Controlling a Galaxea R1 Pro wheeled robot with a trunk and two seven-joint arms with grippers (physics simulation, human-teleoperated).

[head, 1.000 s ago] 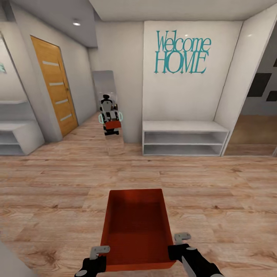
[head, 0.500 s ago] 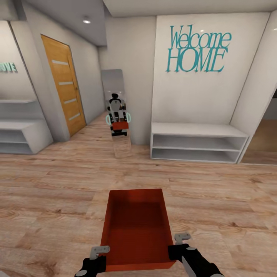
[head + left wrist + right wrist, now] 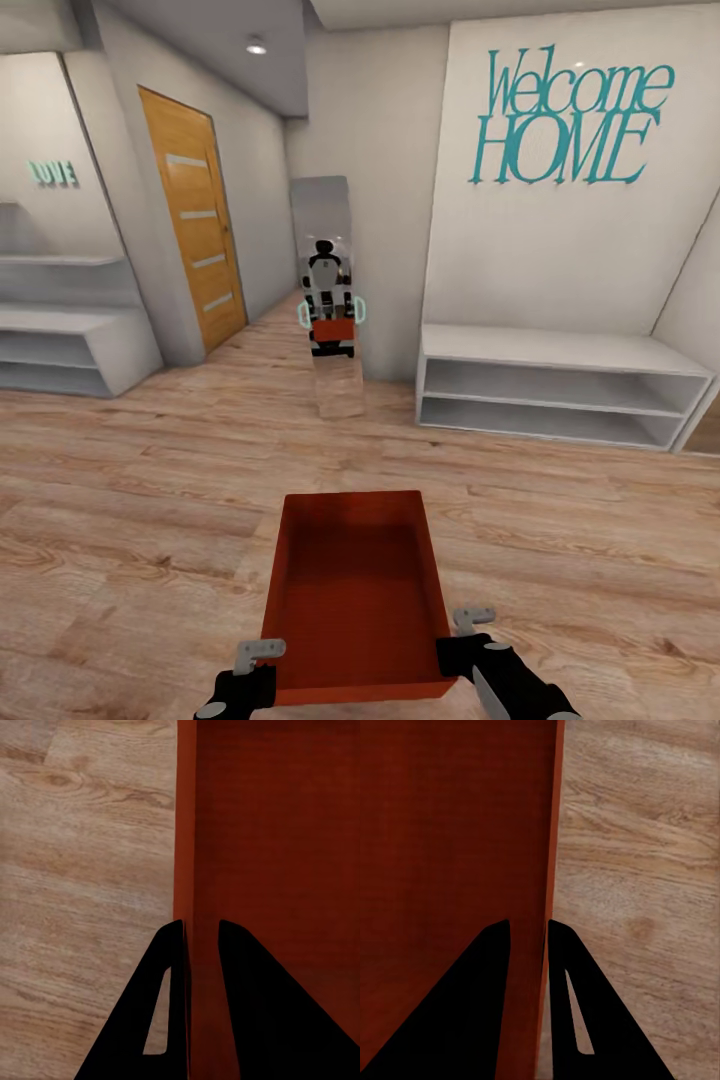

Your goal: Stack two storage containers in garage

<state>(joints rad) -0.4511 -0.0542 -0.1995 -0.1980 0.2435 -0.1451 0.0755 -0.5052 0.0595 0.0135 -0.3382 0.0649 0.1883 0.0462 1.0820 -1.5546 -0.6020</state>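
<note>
Orange-red container clamped between both hands.

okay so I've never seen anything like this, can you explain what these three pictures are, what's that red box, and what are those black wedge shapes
These are simulator renders from a wheeled robot with two arms. The large picture comes from a camera on its head, looking forward and down. The other two come from cameras near each gripper, looking along its two fingers; the black wedges are those fingers. The red box is an open-topped storage container, held above the wood-plank floor. The left gripper pinches one side wall and the right gripper pinches the opposite one. Ahead are a wooden door, a low white shelf under a "Welcome HOME" sign, and a mirror reflecting the robot.
</note>
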